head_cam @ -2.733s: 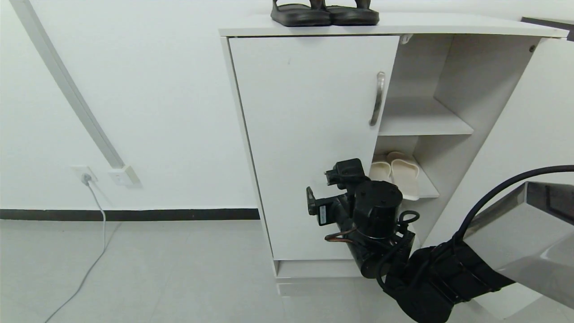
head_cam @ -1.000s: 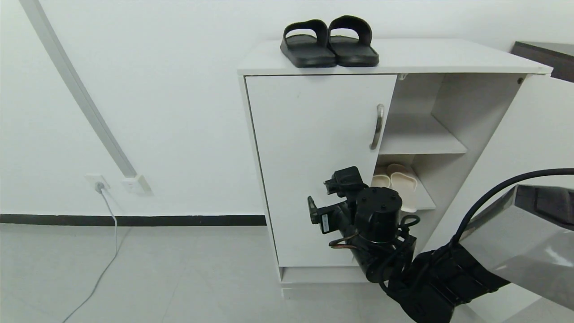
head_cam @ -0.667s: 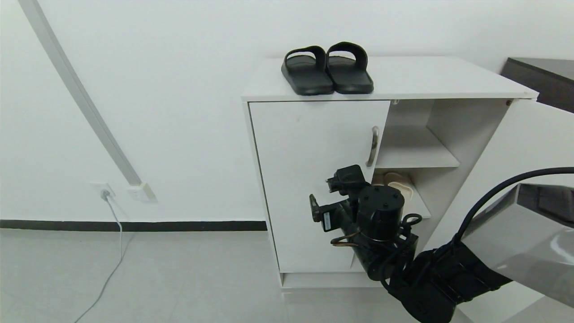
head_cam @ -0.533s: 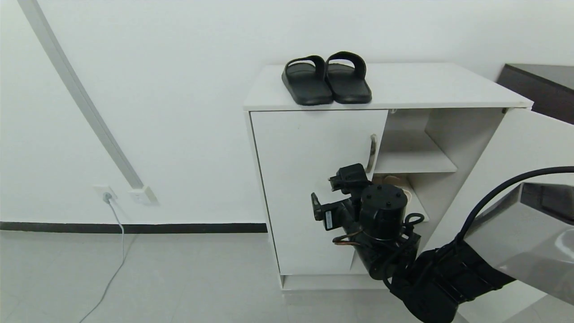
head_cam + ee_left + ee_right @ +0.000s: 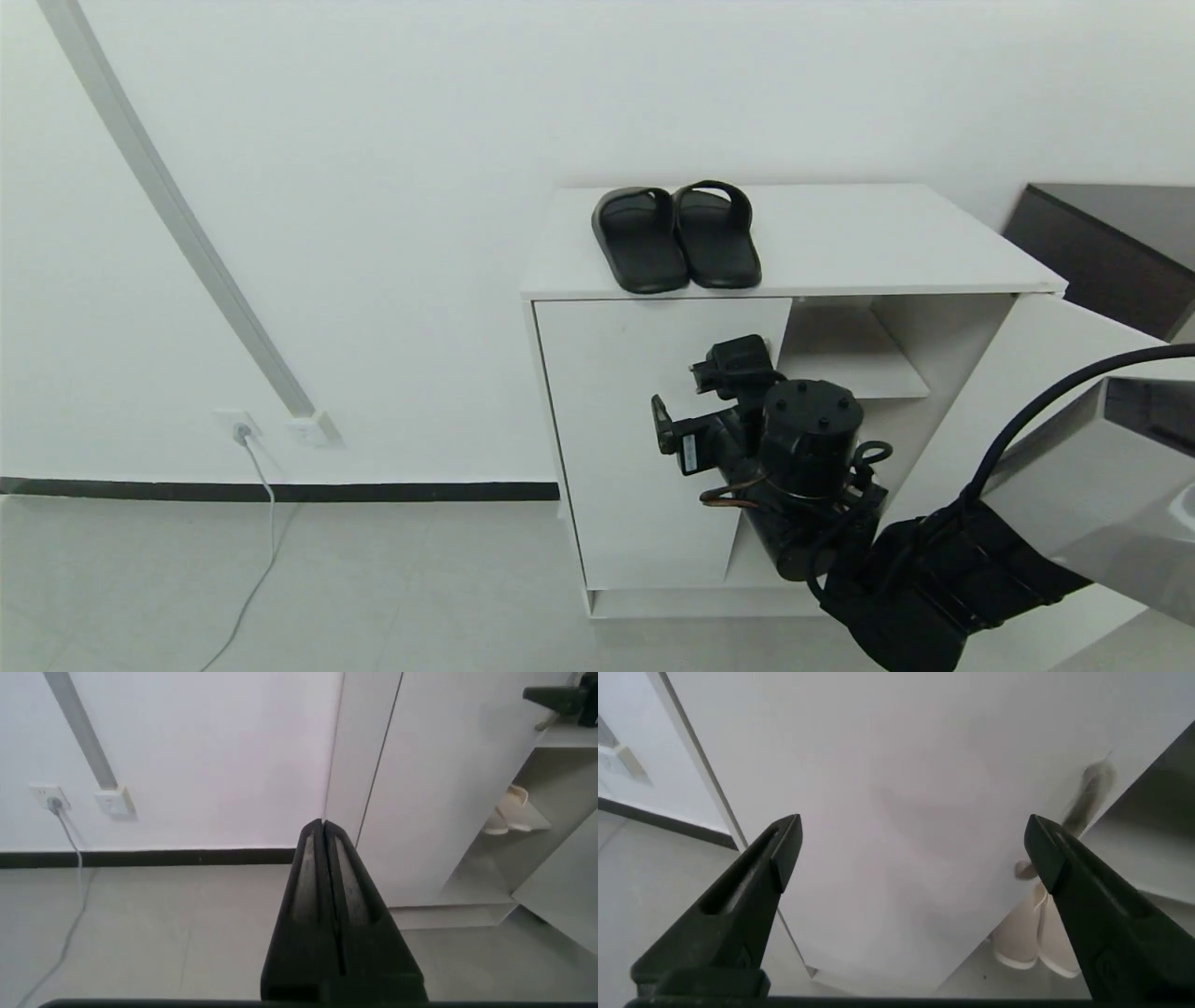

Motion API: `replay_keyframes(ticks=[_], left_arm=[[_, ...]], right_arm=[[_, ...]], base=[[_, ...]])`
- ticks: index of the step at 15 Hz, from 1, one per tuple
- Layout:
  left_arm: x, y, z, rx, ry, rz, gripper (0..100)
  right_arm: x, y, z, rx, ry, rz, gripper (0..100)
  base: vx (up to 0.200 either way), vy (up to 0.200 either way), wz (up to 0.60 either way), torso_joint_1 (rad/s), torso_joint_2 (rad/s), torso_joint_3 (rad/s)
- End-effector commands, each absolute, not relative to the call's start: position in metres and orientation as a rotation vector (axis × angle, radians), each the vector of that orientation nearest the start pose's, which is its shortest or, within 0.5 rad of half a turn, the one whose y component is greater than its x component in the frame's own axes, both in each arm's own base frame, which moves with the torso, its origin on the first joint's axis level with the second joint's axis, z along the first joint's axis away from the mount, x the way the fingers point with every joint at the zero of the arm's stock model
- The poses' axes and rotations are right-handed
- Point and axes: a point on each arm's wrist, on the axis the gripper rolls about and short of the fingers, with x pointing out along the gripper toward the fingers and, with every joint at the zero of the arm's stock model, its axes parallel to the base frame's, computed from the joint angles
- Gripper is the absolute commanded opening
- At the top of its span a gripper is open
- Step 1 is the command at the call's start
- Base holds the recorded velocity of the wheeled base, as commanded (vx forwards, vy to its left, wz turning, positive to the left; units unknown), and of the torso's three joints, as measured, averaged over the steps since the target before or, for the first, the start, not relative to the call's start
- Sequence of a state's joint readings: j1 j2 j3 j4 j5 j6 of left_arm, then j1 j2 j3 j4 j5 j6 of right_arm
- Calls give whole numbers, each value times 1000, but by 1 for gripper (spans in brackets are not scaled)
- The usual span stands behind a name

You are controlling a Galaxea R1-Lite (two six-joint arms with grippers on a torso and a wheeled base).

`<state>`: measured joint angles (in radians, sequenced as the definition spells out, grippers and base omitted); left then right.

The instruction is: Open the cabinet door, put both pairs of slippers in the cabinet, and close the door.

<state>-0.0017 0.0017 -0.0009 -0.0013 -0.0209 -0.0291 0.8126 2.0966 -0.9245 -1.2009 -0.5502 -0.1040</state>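
A pair of black slippers lies side by side on top of the white cabinet. The cabinet's left door is closed and its right door stands open. A pair of white slippers rests on a lower shelf inside. My right gripper is open with nothing between its fingers. It faces the closed left door, with the metal handle off to one side. In the head view this gripper is in front of the door's inner edge. My left gripper is shut, low, pointing at the cabinet's left side.
A wall socket with a grey cord and a slanted cable duct are on the wall left of the cabinet. Dark furniture stands behind the open door. Bare tiled floor lies in front.
The head camera has risen, so the whole picture has shifted down and the cabinet top with the black slippers is in full view. The right gripper now hides the handle and white slippers.
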Motion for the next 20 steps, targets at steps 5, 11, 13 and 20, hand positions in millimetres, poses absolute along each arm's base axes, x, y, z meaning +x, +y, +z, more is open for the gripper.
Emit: replay_keyframes(ticks=[5,11,13,20], left_arm=[[-23,0,76,-37,2,-23,0],[-23,0,76,-55,2,-21,0],[-23,0,76,-55,2,-21,0],[-23,0,76,-58,0,-17,0]], right_arm=[[275,273,131,-85,-36,261,100],[274,274,130,-86,-35,264,100],[274,273,130,-86,-35,264,100],[290,266,127,-117,-36,262,100]], base=[[0,0,0,217,-537,-319],[0,0,0,258,-587,-327],[0,0,0,232,-483,-264],[0,0,0,130,-288,-153]])
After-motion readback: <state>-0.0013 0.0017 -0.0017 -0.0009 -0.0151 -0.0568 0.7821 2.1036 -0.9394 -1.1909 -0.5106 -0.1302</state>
